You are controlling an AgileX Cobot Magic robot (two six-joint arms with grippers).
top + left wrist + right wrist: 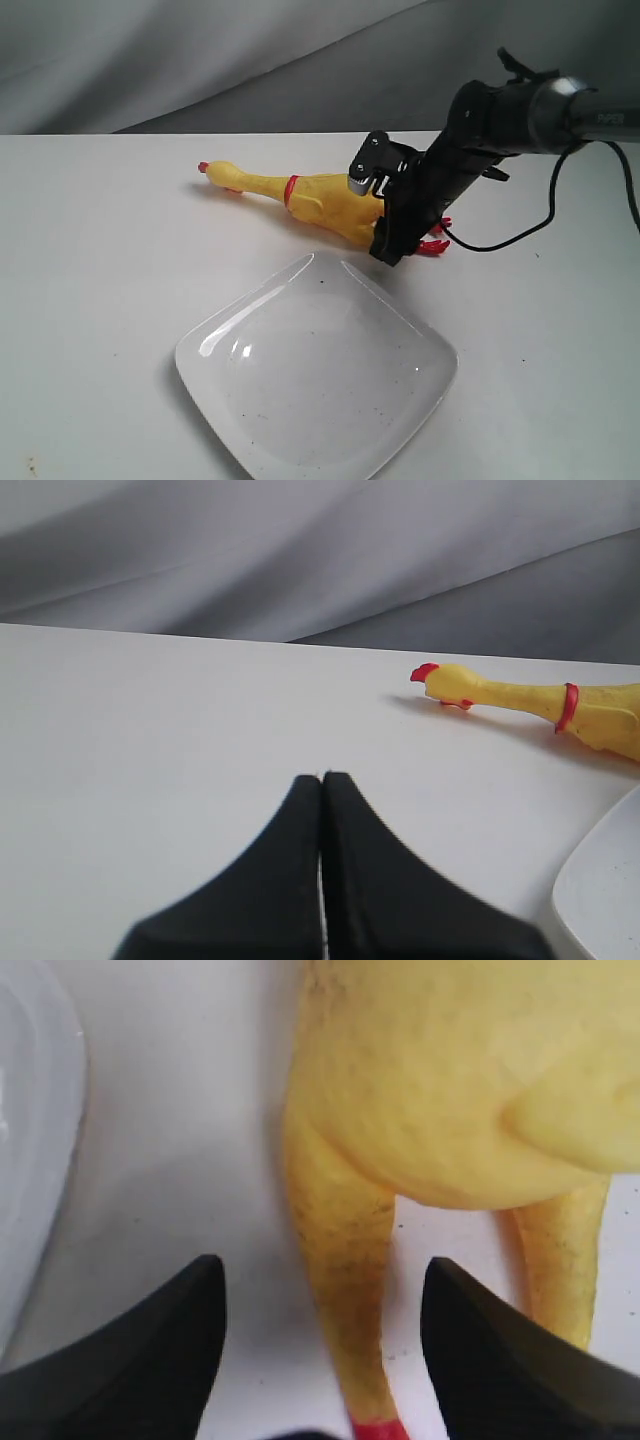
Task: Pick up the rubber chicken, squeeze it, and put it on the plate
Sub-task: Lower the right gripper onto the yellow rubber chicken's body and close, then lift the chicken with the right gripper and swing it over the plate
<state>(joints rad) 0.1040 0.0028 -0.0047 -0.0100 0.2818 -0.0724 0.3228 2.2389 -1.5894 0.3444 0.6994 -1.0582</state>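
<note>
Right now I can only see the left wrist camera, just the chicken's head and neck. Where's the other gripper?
Observer: The right gripper is down over the rubber chicken's fat end, by its red feet.
Operator: Is it squeezing yet?
Observer: No. The right wrist view shows its fingers open, one leg between them.
Operator: Is the chicken on the plate?
Observer: No, it lies on the table behind the plate, seen from the exterior view.

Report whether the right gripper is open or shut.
Open. The right gripper has its jaws wide apart, astride one leg of the rubber chicken.
</note>
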